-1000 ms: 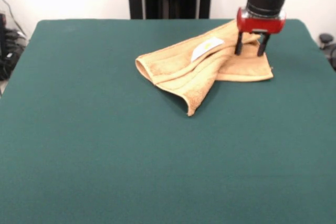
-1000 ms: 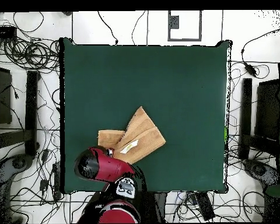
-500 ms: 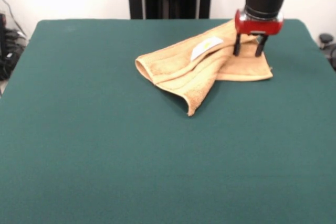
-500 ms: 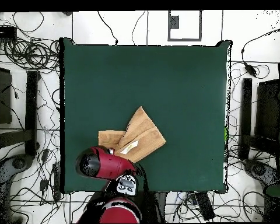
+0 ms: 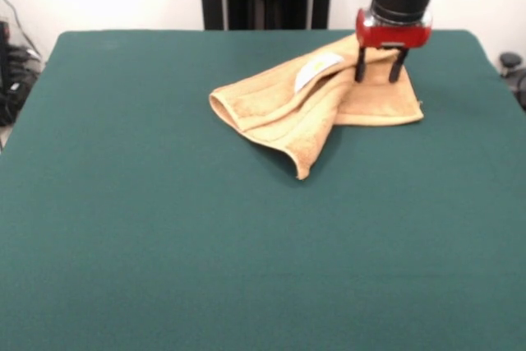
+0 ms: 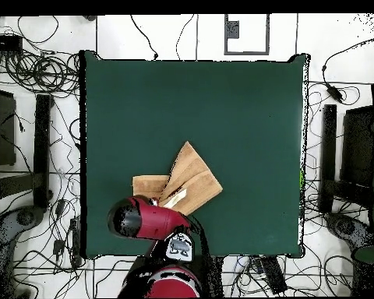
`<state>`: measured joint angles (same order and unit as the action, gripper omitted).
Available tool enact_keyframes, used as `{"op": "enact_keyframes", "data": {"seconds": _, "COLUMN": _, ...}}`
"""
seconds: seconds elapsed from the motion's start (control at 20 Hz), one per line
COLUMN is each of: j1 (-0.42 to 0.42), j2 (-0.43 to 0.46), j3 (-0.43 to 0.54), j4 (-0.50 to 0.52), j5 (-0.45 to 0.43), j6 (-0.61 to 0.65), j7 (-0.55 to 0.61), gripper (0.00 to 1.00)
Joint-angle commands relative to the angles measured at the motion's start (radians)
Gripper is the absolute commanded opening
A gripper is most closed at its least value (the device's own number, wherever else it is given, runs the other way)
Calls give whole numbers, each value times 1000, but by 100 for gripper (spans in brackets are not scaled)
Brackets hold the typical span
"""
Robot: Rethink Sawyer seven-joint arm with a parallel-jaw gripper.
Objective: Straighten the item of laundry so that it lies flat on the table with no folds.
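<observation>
The small orange-tan terry hand towel [image 5: 312, 104] lies crumpled on the large dark green felt-topped table [image 5: 205, 236], folded over itself into an uneven shape. One thick fold runs diagonally across it and ends in a raised point toward the camera in the front view. A small white label [image 5: 315, 70] shows on the upper fold, and a flatter single layer spreads out to the label's right.

The red and black gripper [image 5: 379, 66] stands upright over that flatter part, just right of the label. Its two dark fingers [image 5: 360, 64] are spread a little apart, pointing straight down, with the towel's far edge under and behind them. Whether the tips touch the cloth cannot be told; no cloth is pinched between them.

In the overhead view the red arm [image 6: 147, 219] covers the towel's [image 6: 192, 177] near edge, close to the table's [image 6: 245, 109] robot-side border, left of its middle.
</observation>
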<state>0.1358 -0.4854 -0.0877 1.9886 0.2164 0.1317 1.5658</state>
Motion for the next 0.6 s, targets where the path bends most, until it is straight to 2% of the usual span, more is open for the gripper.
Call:
{"op": "enact_keyframes", "data": {"seconds": 0.05, "j1": -22, "j2": 34, "j3": 80, "j4": 3, "j5": -49, "j6": 70, "j7": 111, "gripper": 100}}
{"op": "enact_keyframes", "data": {"seconds": 0.6, "j1": -38, "j2": 66, "j3": 96, "j4": -47, "j5": -75, "j6": 80, "j7": 107, "gripper": 100}}
